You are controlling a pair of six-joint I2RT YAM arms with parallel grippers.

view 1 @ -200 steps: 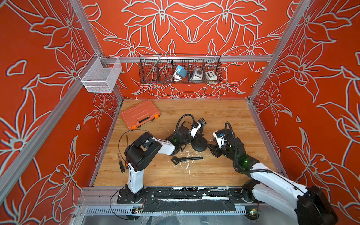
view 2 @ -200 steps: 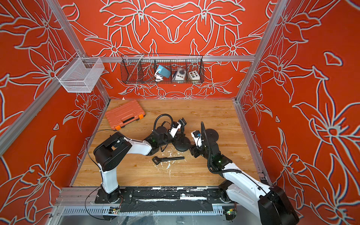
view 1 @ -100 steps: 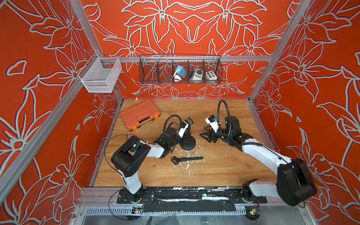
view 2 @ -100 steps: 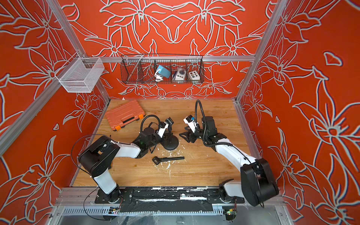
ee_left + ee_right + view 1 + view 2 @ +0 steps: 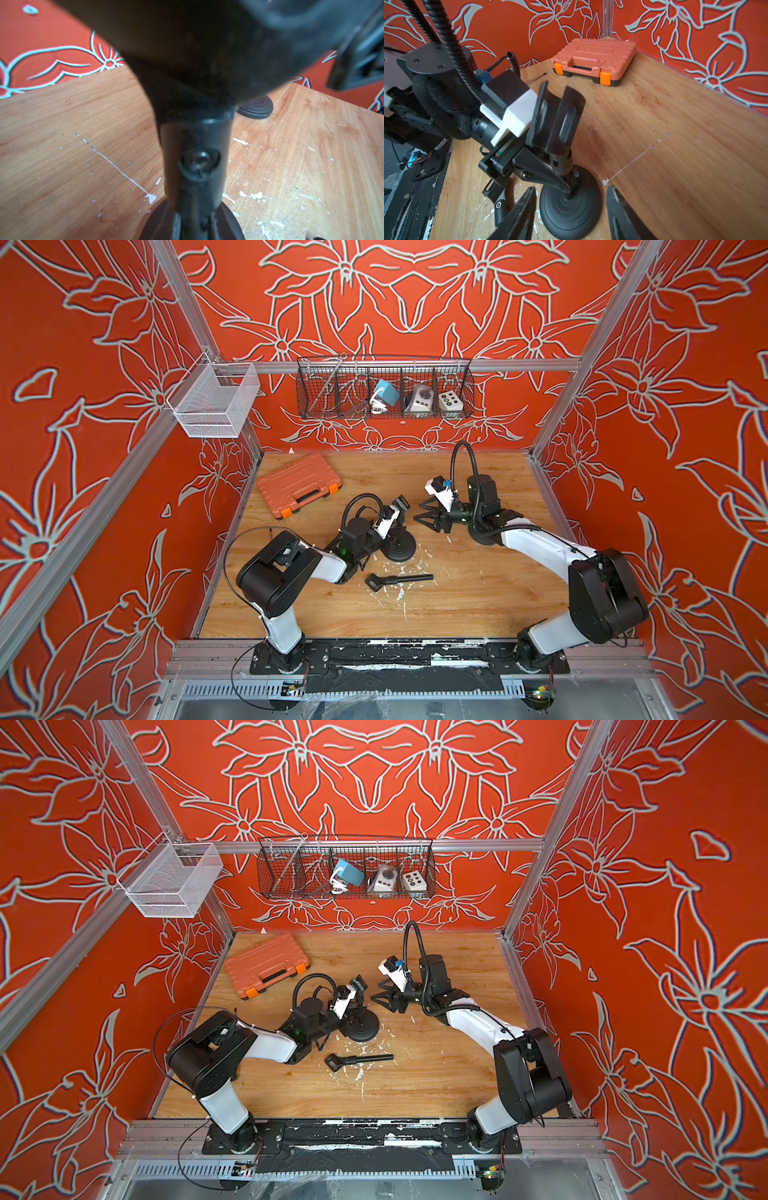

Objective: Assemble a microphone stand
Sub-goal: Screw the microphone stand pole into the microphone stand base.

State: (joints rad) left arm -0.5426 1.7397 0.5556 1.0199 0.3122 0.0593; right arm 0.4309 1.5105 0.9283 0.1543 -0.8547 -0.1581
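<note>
Left claw (image 5: 566, 187) is clamped low on the stem of the black microphone stand (image 5: 401, 548), just above its round ridged base. The stand is upright at the centre of the wooden surface (image 5: 478, 605) in both top views. The low grip reads as a brace: it pins the base down and leaves the top free for the other arm. The stand's black U-shaped plastic clip (image 5: 560, 118) tilts toward the upper right of the top views. The left wrist view is too close and blurred to add more than a pivot screw on the stem. Right claw (image 5: 430, 516) has its jaws spread wide and holds nothing. It hangs just right of the clip, apart from it, tips facing the stand, probably lining up on the clip or stem. A loose black rod with a looped end (image 5: 398, 580) lies flat just below the base in frame, touched by neither claw; likely a part not yet fitted. The closed orange plastic tool case (image 5: 299, 485) sits at the upper left of the surface, out of the work.
</note>
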